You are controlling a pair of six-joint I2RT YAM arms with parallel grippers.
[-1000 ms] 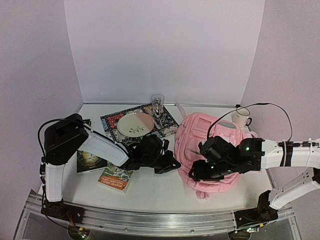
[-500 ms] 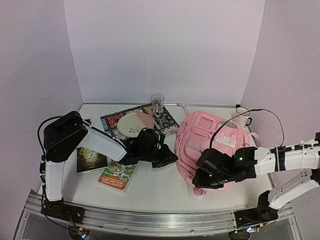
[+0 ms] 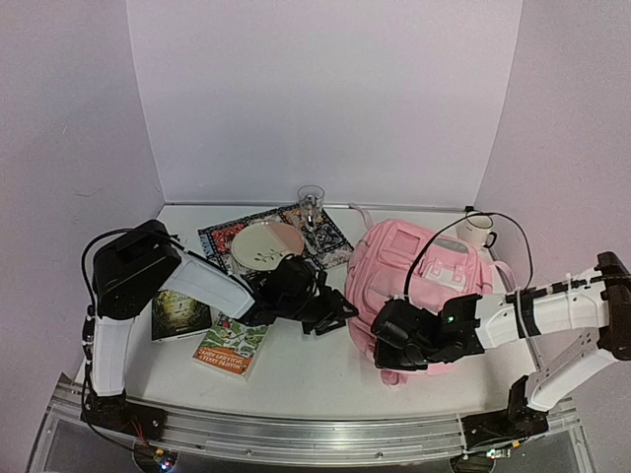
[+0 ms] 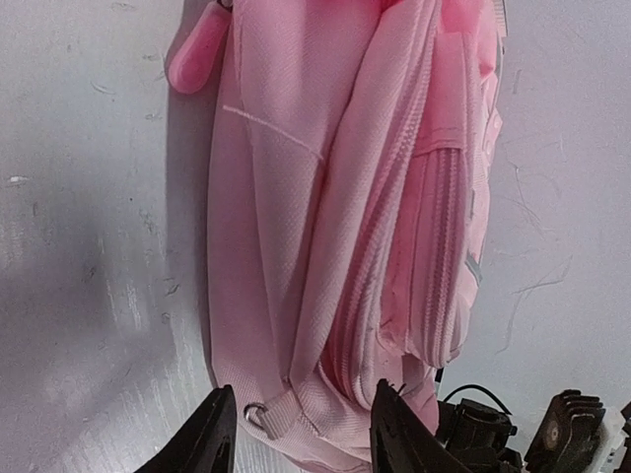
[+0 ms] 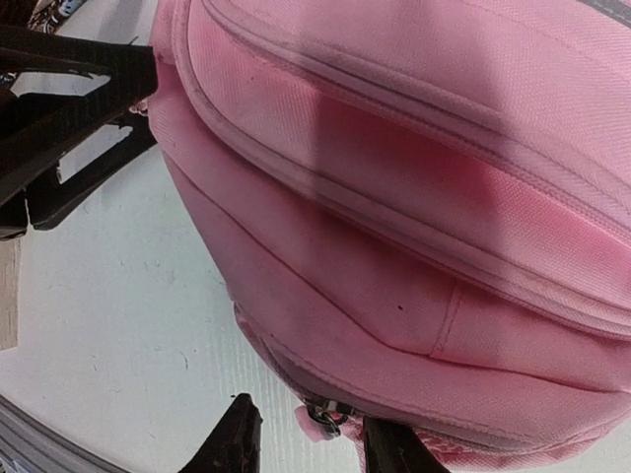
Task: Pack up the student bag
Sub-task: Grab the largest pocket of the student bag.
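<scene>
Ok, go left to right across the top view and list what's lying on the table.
dark book → plate → glass → bag

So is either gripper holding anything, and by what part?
Nothing held. The right gripper straddles a zipper pull on the student bag, unclosed; the left gripper is open.

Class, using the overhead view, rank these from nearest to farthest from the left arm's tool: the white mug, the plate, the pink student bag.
1. student bag: right beside the left tool, on its right.
2. plate: behind the tool and to its left.
3. mug: back right corner, beyond the bag.
</scene>
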